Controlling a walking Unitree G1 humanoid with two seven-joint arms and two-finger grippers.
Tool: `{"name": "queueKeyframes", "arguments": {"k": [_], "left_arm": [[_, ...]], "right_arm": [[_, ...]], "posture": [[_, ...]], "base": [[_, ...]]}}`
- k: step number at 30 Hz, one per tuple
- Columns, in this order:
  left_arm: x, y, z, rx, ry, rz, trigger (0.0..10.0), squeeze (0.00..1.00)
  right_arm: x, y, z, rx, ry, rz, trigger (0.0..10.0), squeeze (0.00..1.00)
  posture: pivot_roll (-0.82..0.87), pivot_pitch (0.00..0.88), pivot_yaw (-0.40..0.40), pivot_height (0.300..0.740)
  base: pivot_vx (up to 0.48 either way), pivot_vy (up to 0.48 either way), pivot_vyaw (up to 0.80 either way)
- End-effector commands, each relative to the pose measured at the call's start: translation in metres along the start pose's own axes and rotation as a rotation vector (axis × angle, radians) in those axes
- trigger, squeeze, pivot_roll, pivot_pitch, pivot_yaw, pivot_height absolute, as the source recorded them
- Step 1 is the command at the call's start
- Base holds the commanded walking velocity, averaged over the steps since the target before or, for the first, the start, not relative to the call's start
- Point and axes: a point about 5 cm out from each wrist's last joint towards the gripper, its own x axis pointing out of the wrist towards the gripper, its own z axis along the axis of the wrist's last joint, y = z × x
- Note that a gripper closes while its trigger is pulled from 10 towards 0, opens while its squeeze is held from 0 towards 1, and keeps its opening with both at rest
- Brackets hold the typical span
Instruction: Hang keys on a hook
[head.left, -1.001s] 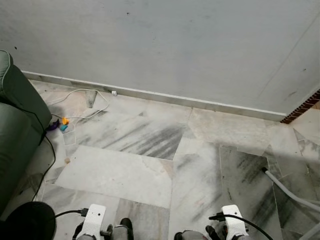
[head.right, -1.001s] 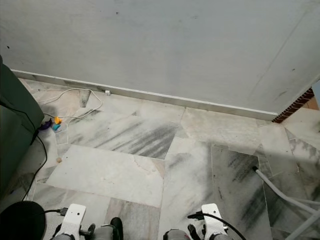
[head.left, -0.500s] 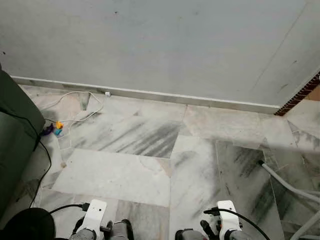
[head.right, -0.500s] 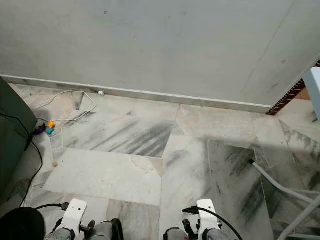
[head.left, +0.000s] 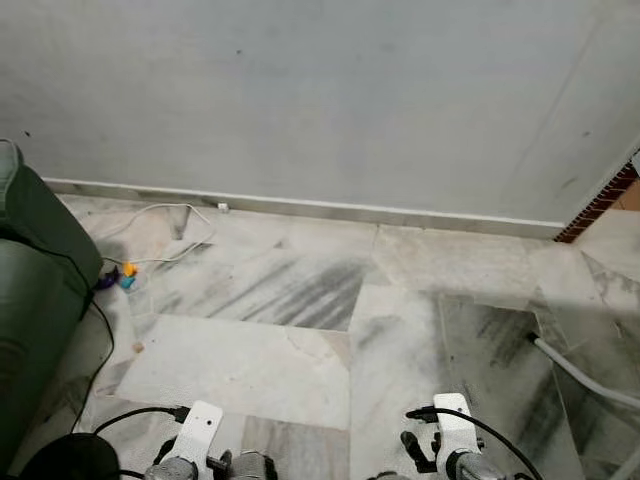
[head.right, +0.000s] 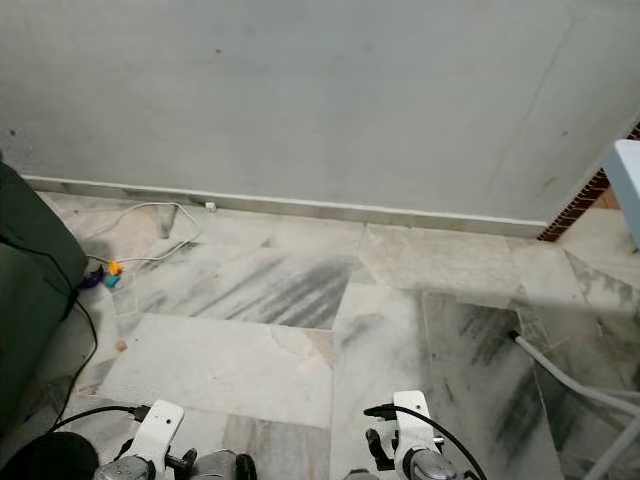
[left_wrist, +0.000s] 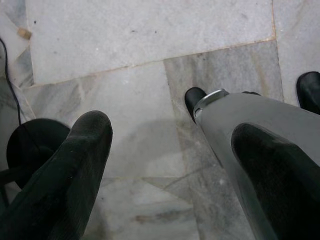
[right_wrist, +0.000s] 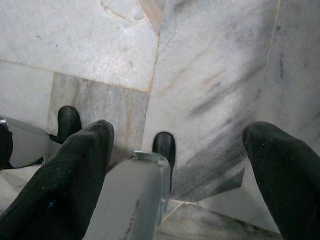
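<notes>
Both arms hang low at the bottom of the eye views, the left wrist (head.left: 192, 438) and the right wrist (head.left: 452, 428) over the marble floor (head.left: 300, 300). In the left wrist view my left gripper (left_wrist: 170, 170) is open, its two black fingers (left_wrist: 65, 175) wide apart with only floor and my own leg between them. Likewise my right gripper (right_wrist: 172, 180) is open, with its fingers (right_wrist: 60, 185) spread and holding nothing. A bare grey wall (head.left: 320, 90) with a white skirting (head.left: 320, 208) stands ahead.
A green sofa (head.left: 30, 280) stands at the left, with a black round object (head.left: 70, 458) near it. A white cable (head.left: 170, 225) and small coloured bits (head.left: 122, 272) lie by the skirting. A white pipe (head.left: 585, 375) crosses the floor at right, below a brick edge (head.left: 600, 205).
The whole picture has shifted: the camera has turned a little, so the wall and sofa sit differently in frame. Both arms still show at the bottom edge. Grippers stay open.
</notes>
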Motion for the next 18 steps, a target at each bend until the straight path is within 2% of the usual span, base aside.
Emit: {"name": "queueKeyframes", "arguments": {"k": [1,9,12,18], "left_arm": [[-0.001,-0.003,-0.006,0.009,0.016,-0.007,10.0,0.00],[0.000,-0.006,0.000,-0.048,-0.016,-0.019,10.0,0.00],[0.001,-0.008,0.004,-0.098,-0.047,-0.024,10.0,0.00],[-0.001,-0.007,-0.008,-0.047,0.003,-0.023,10.0,0.00]], "right_arm": [[-0.004,-0.003,-0.015,0.004,0.044,0.000,10.0,0.00],[-0.006,-0.011,-0.020,0.011,0.044,-0.030,10.0,0.00],[-0.005,-0.015,-0.006,0.089,-0.028,-0.036,10.0,0.00],[-0.005,-0.018,-0.007,0.068,-0.016,-0.057,10.0,0.00]], "posture": [[-0.02,0.093,0.041,0.740],[-0.03,0.085,0.022,0.740],[-0.04,0.075,0.018,0.740],[-0.04,0.052,0.031,0.740]], "base": [[0.000,0.000,0.00],[0.000,0.000,0.00],[0.000,0.000,0.00],[0.000,0.000,0.00]]}}
